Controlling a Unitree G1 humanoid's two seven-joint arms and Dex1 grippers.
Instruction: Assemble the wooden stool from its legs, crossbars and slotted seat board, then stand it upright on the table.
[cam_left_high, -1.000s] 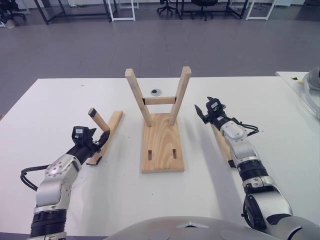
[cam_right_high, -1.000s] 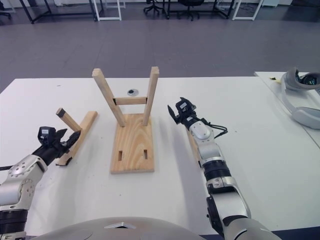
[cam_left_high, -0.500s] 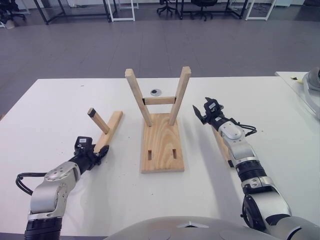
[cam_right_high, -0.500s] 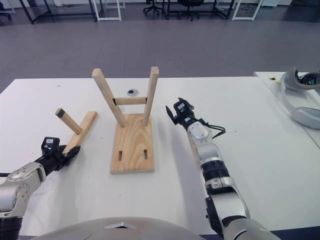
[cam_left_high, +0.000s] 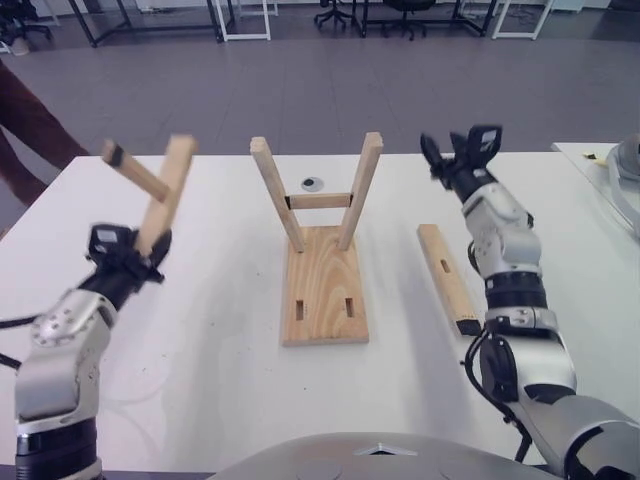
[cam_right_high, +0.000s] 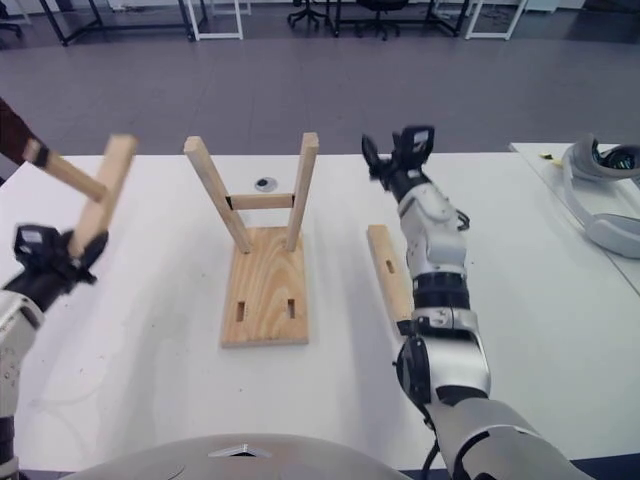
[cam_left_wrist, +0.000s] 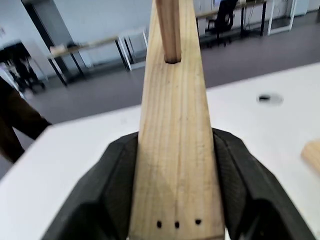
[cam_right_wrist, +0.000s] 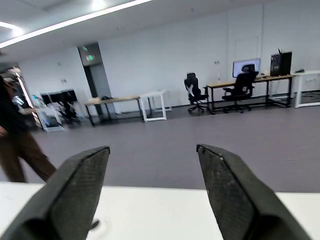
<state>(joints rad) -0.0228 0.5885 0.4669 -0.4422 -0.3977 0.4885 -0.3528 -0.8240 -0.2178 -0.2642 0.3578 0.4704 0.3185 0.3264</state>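
The matte white table (cam_left_high: 230, 340) carries the pale, grain-streaked pine seat board (cam_left_high: 325, 300), flat mid-table as before. Two square legs joined by a crossbar (cam_left_high: 320, 201) rise from its far end, and its near slots are bare. The second leg with its dark-tipped crossbar stub (cam_left_high: 165, 195), lying flat a second ago, now stands lifted at the left, clamped in the left gripper (cam_left_high: 133, 258). It is probably bound for those slots. The right gripper (cam_left_high: 458, 152) has risen, partly open and empty, above the last plain leg (cam_left_high: 447, 277) beside the board.
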